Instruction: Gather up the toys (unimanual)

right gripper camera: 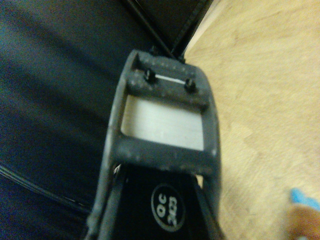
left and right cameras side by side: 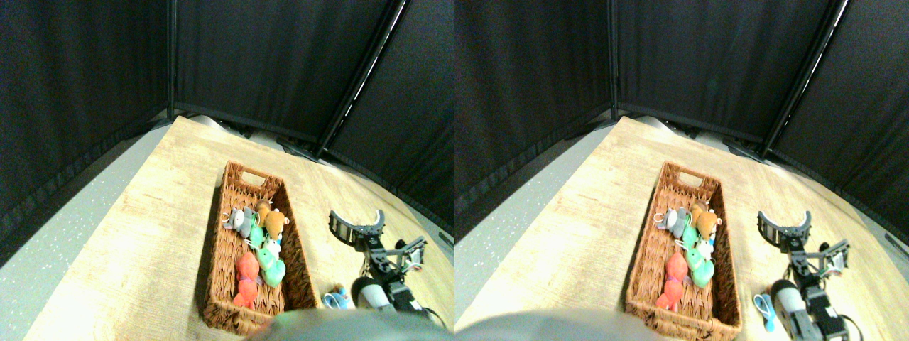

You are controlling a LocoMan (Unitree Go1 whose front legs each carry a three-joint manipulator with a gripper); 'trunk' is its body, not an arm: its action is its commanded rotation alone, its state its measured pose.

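A woven brown basket (left and right cameras side by side: 219,256) lies on the wooden table and holds several plush toys. Inside are a grey one (left and right cameras side by side: 238,222), a tan-brown one (left and right cameras side by side: 274,222), a mint green one (left and right cameras side by side: 272,268) and an orange-red one (left and right cameras side by side: 247,275). A bright blue toy (left and right cameras side by side: 335,299) lies on the table just right of the basket, close beside my arm. Its blue edge shows in the corner of the wrist view (right gripper camera: 303,197). My right gripper (left and right cameras side by side: 356,217) hovers right of the basket, beyond the blue toy, open and empty. The dark jaw frame (right gripper camera: 165,150) fills the wrist view.
Black curtain panels (left and right cameras side by side: 270,64) close off the back and both sides. The wooden table (left and right cameras side by side: 142,234) stretches left of the basket, with grey floor (left and right cameras side by side: 64,220) past its left edge. Bare wood (right gripper camera: 260,90) lies under the gripper.
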